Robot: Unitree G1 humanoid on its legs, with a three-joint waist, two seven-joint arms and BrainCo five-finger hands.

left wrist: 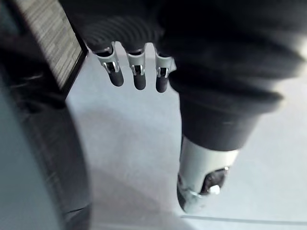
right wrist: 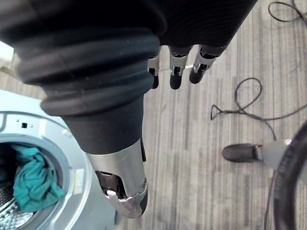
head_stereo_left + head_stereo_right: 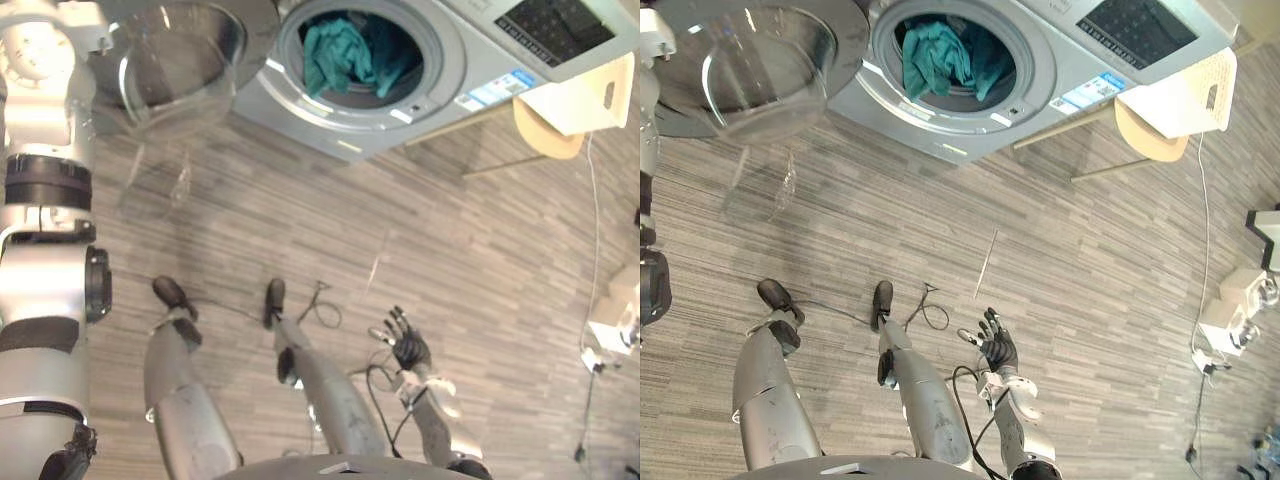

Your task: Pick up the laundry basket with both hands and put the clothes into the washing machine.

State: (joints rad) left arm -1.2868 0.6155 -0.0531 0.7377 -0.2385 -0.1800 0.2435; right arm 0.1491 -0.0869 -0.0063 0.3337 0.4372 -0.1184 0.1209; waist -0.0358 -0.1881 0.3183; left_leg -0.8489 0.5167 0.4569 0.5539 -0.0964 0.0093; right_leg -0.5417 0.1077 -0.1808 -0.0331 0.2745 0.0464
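Right wrist view shows my right hand (image 2: 176,72) slack and empty, clothes (image 2: 31,179) already in the washing machine (image 2: 48,129); I'd tuck them deeper.

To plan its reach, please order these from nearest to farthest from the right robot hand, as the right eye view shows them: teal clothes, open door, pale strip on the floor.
1. Pale strip, on the floor just ahead of the right robot hand.
2. Teal clothes, inside the drum.
3. Open door, far on the robot's left.
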